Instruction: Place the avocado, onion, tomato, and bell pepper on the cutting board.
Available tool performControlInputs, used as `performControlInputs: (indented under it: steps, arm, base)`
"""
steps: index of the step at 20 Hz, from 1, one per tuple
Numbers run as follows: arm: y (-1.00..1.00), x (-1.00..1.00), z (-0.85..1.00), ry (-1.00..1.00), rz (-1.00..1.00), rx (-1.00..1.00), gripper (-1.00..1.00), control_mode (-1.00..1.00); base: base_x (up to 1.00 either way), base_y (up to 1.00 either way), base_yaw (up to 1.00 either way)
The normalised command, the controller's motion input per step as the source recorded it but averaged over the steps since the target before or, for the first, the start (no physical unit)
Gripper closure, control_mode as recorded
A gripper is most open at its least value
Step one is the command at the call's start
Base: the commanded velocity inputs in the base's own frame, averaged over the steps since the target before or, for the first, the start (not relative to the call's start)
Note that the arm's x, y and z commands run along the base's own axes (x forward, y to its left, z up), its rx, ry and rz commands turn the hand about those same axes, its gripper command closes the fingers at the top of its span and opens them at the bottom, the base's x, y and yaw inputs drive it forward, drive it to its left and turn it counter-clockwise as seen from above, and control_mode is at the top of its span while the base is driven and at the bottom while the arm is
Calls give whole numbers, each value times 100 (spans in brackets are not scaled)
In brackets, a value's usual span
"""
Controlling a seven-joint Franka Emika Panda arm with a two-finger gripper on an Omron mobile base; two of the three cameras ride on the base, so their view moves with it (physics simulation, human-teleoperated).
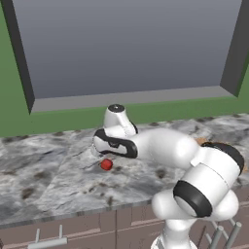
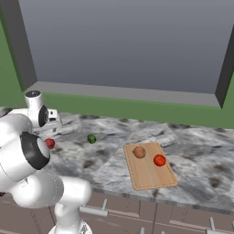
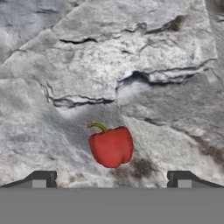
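Left to right along the marble counter (image 2: 201, 151): bell pepper (image 3: 111, 146) lies beneath the wide-open, empty gripper (image 3: 111, 179); avocado (image 2: 92, 139) mid-counter; onion (image 2: 139, 152) and tomato (image 2: 159, 160) already on the cutting board (image 2: 148, 176). Apparently two placed, two remaining.

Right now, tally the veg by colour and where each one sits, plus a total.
Red, bell pepper, on the counter: 1
Orange-red, tomato, on the cutting board: 1
Orange-brown, onion, on the board: 1
Green, avocado, on the counter: 1
Total: 4
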Motion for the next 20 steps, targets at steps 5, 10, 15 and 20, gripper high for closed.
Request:
performControlInputs:
  steps: [5, 10, 15, 20]
  arm:
    - [9, 1, -23, 0, 0, -1, -100, -100]
    - [7, 0, -27, 0, 0, 0, -100, -100]
    - [0, 0, -26, 0, 0, 0, -100, -100]
    - [0, 0, -26, 0, 0, 0, -100, -100]
  base:
    - [0, 0, 0]
    - [0, 0, 0]
    - [0, 0, 0]
    - [0, 0, 0]
